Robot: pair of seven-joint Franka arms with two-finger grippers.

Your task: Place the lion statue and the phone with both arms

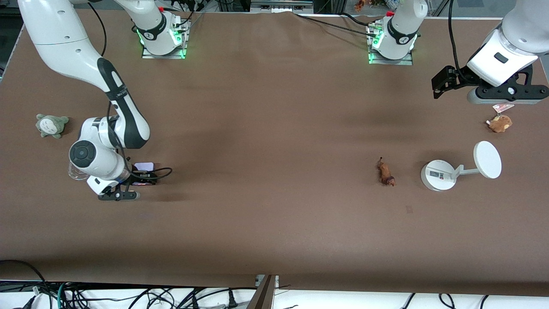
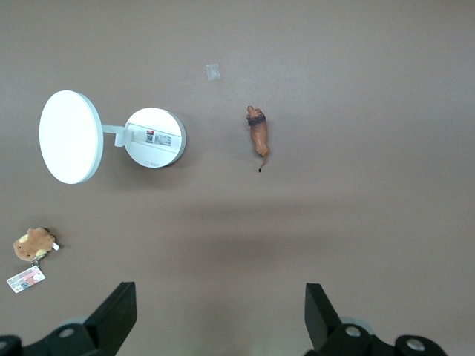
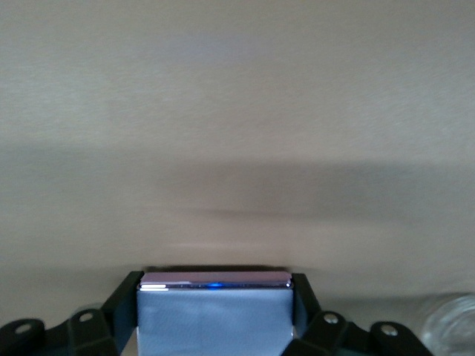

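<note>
The phone (image 1: 144, 166), a lavender-white slab with a purple edge, is clamped between the fingers of my right gripper (image 1: 145, 177) low over the table at the right arm's end. It fills the bottom of the right wrist view (image 3: 215, 315), where the right gripper (image 3: 215, 285) holds it by both sides. The lion statue (image 1: 386, 173), small and orange-brown, lies on the table beside a white stand; it also shows in the left wrist view (image 2: 258, 133). My left gripper (image 1: 444, 83) hangs open and empty high over the table near the brown plush, its own view (image 2: 220, 297) showing bare cloth between the fingers.
A white round-based stand with a disc (image 1: 438, 175) sits beside the lion, toward the left arm's end. A brown plush with a card tag (image 1: 499, 123) lies farther from the front camera than the stand. A grey-green plush (image 1: 51, 125) and a clear glass (image 1: 76, 171) are near the right arm.
</note>
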